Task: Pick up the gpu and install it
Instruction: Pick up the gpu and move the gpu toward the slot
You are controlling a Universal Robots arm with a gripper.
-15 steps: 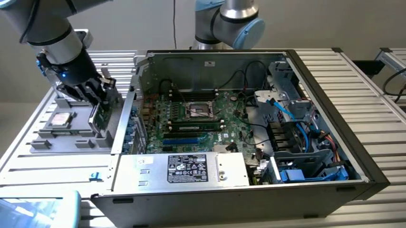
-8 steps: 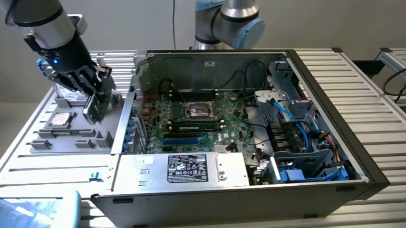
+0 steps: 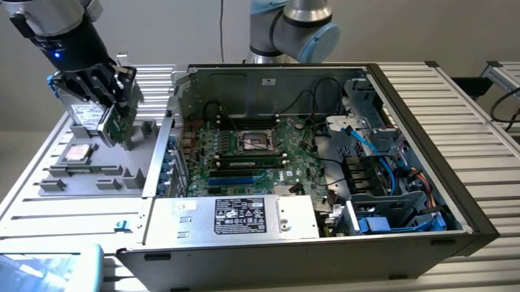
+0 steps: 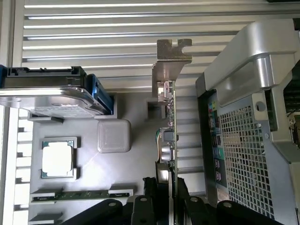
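A desk of ribbed silvery slats stands before a plain pale wall. On it lies an open computer case, its motherboard exposed and a labelled power supply along the near edge. Just beside the case, on the exterior view's left, is a grey parts tray. It carries an upright hard drive, a processor and a memory stick.

The arm reaches down over the tray with its wrist tilted. Its end effector is clenched on the gpu, with black fingers on either face of the card. The card hangs on edge, and its metal bracket points away from the wrist. In the exterior view the gpu sits low over the tray, beside the hard drive. Whether its lower edge touches the tray is hard to tell.
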